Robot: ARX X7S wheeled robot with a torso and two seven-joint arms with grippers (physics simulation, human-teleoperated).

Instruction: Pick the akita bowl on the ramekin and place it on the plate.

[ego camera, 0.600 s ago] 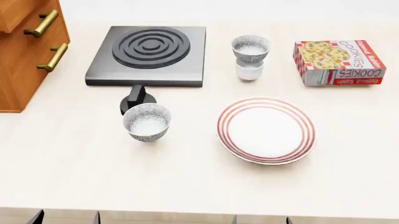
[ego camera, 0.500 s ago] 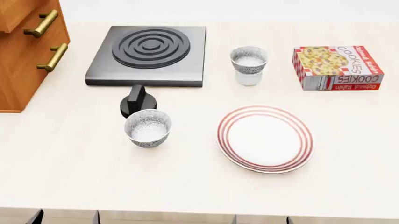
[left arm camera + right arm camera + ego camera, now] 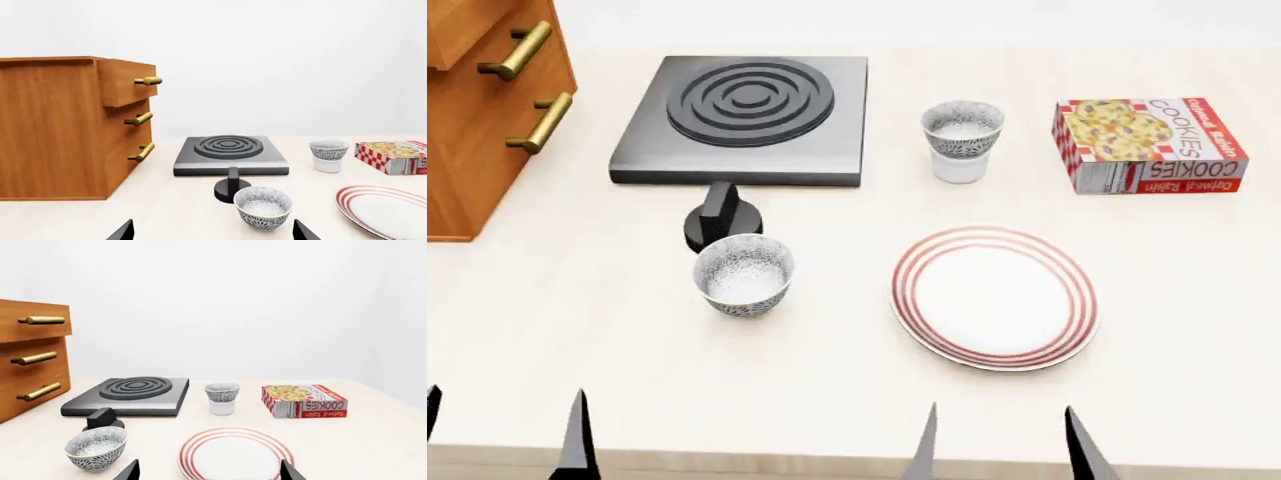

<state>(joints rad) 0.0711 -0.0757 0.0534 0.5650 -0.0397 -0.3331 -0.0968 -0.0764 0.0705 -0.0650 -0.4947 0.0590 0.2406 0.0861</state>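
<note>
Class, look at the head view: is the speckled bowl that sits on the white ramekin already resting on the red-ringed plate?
No. The akita bowl sits on the ramekin beside the cookie box, while the plate holds nothing.

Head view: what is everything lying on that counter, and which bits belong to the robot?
Speckled bowls: 2, grey-black outside, whitish inside; one sits on the ramekin at the back, the other stands alone in front of the stove knob.
Ramekin: 1, plain white, under the back bowl, between stove and cookie box.
Plate: 1, white with red rings, front right, nothing on it.
Stove: 1, dark grey, single ringed burner, back left, black knob in front.
Cookie box: 1, red and white, back right.
Drawer cabinet: 1, wood with brass handles, far left.
Left gripper: dark fingertips at the bottom edge, apart, holding nothing.
Right gripper: likewise, below the plate.
</note>
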